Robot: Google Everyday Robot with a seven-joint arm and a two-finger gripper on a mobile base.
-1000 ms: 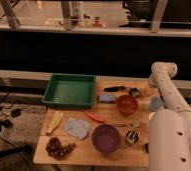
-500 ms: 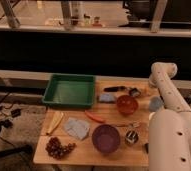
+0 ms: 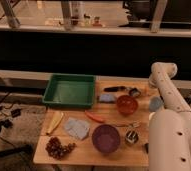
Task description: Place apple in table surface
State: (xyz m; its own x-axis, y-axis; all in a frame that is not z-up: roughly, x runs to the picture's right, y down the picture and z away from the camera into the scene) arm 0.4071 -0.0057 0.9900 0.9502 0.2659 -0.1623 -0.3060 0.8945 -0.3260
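The table surface is a light wooden top in the middle of the camera view. No apple shows anywhere on it; it is hidden or out of view. My white arm rises along the table's right edge and bends at the back right corner. Its thick forearm fills the lower right. My gripper is hard to make out; it is by the arm's bend, near the table's back right corner.
A green tray stands at the back left. An orange-red bowl, a purple bowl, a carrot, grapes, a blue cloth and a small metal cup crowd the tabletop. A dark wall runs behind.
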